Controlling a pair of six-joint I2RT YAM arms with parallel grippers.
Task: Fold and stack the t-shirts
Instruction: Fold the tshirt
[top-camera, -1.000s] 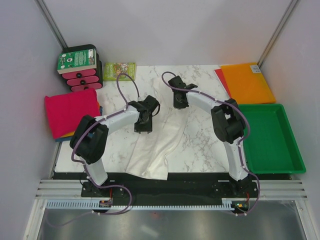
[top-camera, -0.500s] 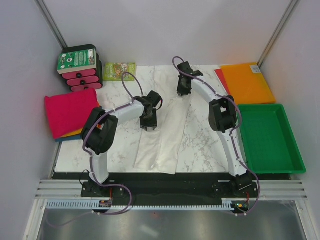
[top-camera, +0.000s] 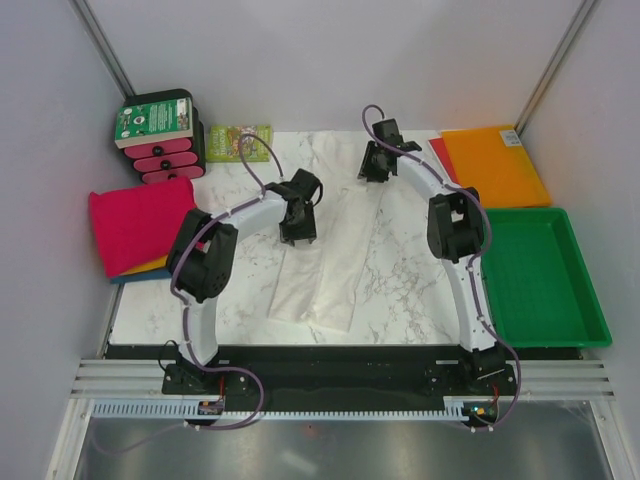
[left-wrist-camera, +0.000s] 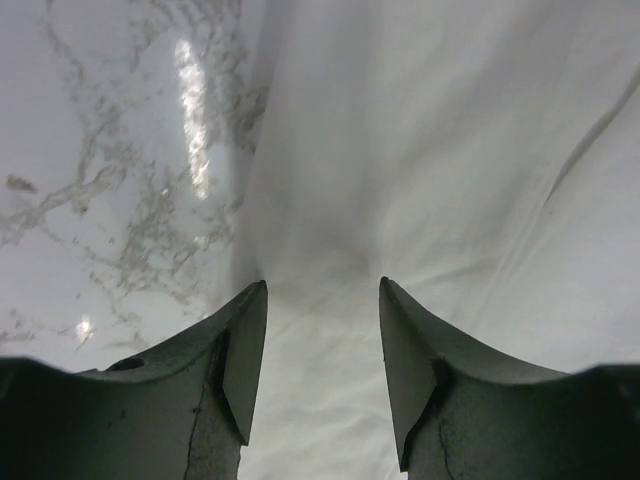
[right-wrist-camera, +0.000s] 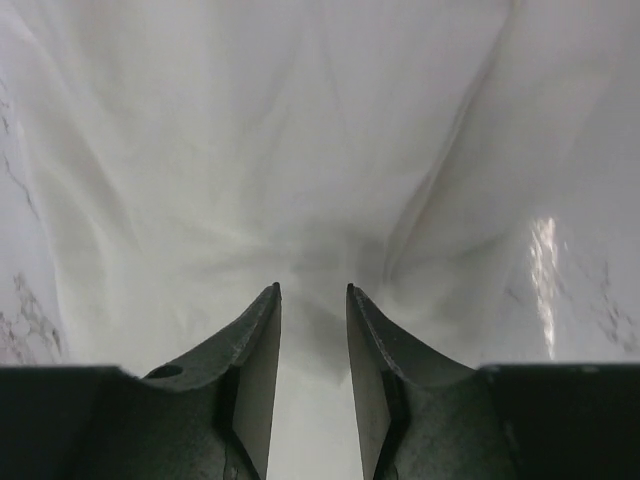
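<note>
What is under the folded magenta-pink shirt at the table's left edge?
An orange shirt and a blue shirt peek out at the near edge of the magenta-pink shirt. The rest of both is covered.

White marble-patterned table (top-camera: 400, 290) enclosed by plain pale grey walls (top-camera: 330, 60).

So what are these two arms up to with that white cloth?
Two robot arms are folding a white t-shirt, which lies in a long narrow strip down the middle of the table. The left tool is over the strip's left edge about midway along, and the right tool is over its far end. Both have their jaws apart just above the cloth and seem to grip nothing. A pile of folded shirts, pink on top, sits at the table's left edge.
</note>
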